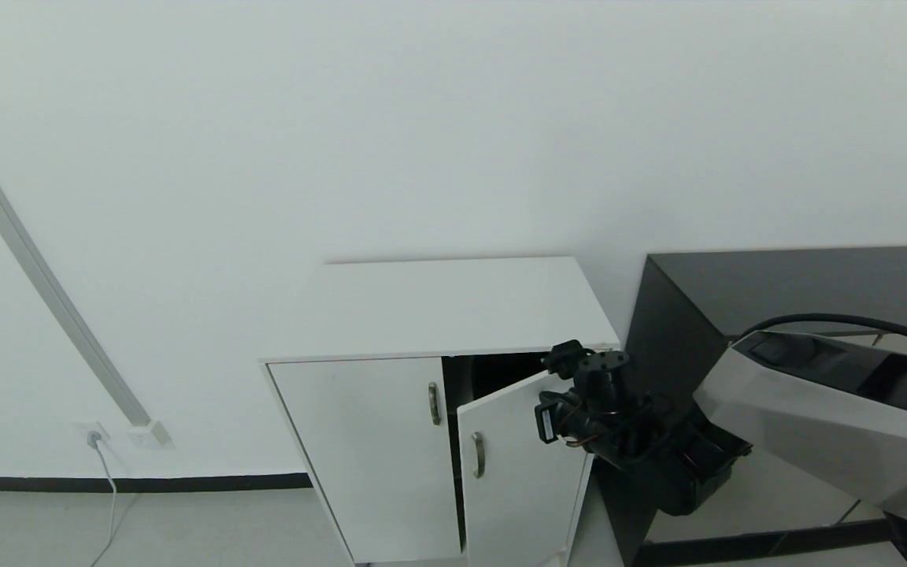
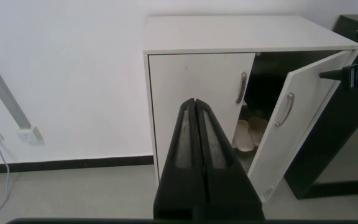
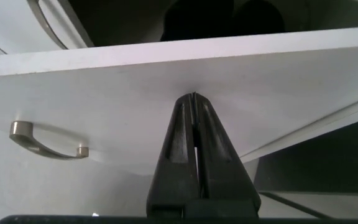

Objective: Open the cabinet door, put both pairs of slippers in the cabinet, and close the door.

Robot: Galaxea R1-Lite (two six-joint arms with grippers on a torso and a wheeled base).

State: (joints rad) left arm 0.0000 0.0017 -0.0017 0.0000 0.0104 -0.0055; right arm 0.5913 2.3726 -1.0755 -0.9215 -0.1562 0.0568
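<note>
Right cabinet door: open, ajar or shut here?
Ajar. The right door stands angled out from the cabinet, leaving a dark gap above it; slippers show inside. The right hand sits at its front face.

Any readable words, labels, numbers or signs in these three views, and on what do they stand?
None can be read.
The white two-door cabinet, its curved metal handles and the plain white wall bear no print.
A small pale sticker behind the right gripper is too small to read.

White cabinet (image 1: 453, 303) with silver handles (image 1: 433, 403), cream slippers (image 2: 245, 134)
</note>
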